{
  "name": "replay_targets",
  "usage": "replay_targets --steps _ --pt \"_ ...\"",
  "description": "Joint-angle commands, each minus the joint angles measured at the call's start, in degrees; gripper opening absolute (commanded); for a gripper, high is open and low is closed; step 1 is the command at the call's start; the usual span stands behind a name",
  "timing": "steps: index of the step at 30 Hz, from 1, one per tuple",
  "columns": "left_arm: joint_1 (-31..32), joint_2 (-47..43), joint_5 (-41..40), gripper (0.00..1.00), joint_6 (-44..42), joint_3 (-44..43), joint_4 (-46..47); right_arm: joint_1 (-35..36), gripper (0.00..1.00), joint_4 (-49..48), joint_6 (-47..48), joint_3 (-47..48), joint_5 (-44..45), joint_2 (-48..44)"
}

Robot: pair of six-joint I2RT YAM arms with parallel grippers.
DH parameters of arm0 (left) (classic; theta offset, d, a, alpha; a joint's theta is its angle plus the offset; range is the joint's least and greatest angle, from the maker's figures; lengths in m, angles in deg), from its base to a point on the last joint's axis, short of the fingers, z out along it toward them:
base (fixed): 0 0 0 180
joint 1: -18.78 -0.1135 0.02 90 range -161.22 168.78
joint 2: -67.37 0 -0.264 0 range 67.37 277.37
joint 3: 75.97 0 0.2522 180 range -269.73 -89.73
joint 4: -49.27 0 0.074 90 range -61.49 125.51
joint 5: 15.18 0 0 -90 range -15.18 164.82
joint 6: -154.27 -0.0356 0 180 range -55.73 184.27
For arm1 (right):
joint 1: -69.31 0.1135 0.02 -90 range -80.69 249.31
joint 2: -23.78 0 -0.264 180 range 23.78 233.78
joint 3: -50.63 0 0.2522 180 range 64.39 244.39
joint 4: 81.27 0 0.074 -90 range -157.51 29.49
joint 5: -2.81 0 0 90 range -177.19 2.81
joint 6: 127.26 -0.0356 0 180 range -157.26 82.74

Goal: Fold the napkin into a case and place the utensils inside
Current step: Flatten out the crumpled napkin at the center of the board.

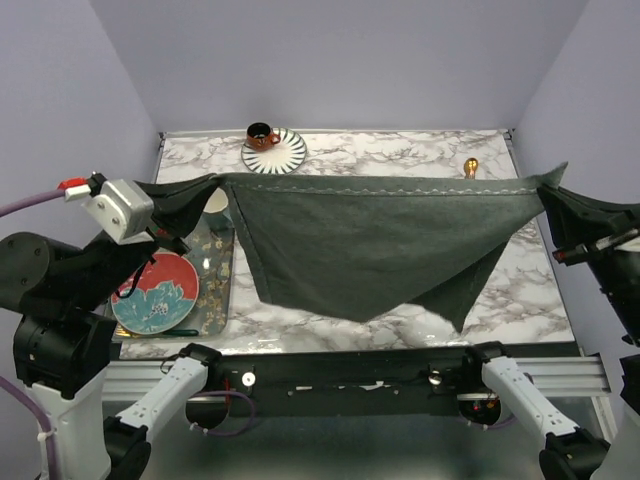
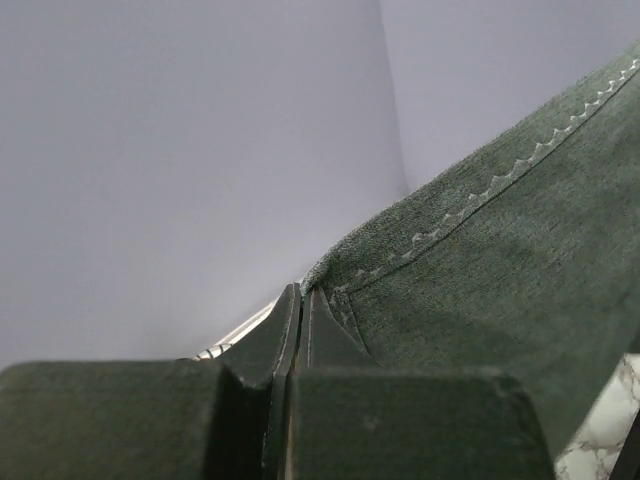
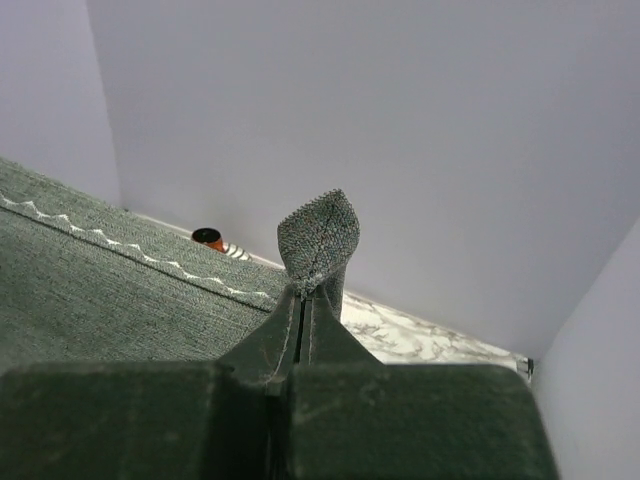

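The napkin [image 1: 370,245] is held taut above the tabletop [image 1: 400,150], its corners pinched in the tightly closed left claw [image 1: 212,184] and right claw [image 1: 548,186], with a cup [image 1: 262,134], striped saucer [image 1: 290,156] and gold utensil [image 1: 470,166] seen beyond it.

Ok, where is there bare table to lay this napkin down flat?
Bare marble shows along the far edge between the saucer and the utensil, and down the right side of the table to the near edge. Whatever lies under the hanging napkin is hidden. The left is crowded: a plate and a tray.
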Motion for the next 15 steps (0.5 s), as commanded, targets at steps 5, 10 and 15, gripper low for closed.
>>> replay_targets --steps 5,10,15 --pt "-0.36 13.40 -9.34 0.00 1.06 1.69 -1.78 0.11 0.01 0.63 -3.13 -1.85 21.42 14.89" --pt "-0.36 24.10 -15.85 0.00 -0.36 8.97 5.75 0.02 0.01 -6.23 -0.57 -13.46 25.82 23.50" --pt "-0.36 36.07 -17.52 0.00 -0.35 11.62 13.42 -0.94 0.24 -12.39 -0.92 -15.59 27.41 37.37"
